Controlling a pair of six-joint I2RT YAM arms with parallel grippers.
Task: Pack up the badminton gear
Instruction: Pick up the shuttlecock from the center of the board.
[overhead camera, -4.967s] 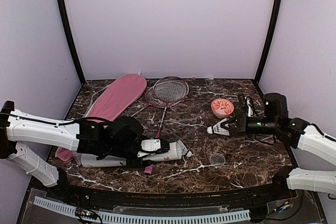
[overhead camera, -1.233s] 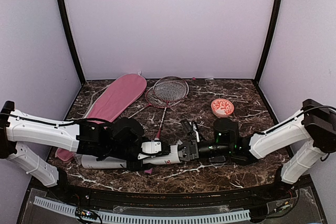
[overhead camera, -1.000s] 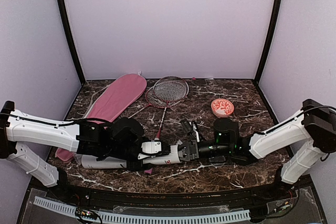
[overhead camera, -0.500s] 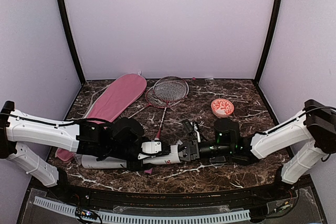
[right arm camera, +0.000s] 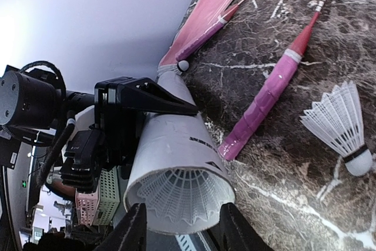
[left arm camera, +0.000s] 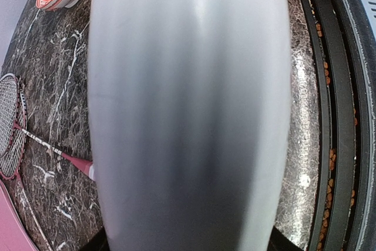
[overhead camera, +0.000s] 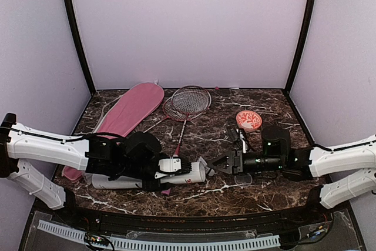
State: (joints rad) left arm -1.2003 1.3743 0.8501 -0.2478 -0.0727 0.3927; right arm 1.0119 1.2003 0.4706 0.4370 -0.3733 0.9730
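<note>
Nearest, one smooth white tube (right arm camera: 170,151) is held on its side above the dark, white-veined, marble-look bench (overhead camera: 264,101). The left gripper (overhead camera: 167,171) holds it across the body, black jaws clamped on it. The tube's round mouth faces the right gripper (overhead camera: 217,166), which stands just before it with fingers spread and nothing between them. Inside the mouth sits one shuttlecock (right arm camera: 179,195), its white skirt a fine lattice. A second shuttlecock (right arm camera: 339,123), ribbed and cone-shaped with a dark band at its rounded cork, lies loose beside a glossy pink handle (right arm camera: 264,107). Farther back rests one small round red-and-white dish (overhead camera: 249,120). At the rear, two rackets (overhead camera: 191,99) with thin red frames and strung oval heads overlap, next to one long, soft pink bag (overhead camera: 132,110).
</note>
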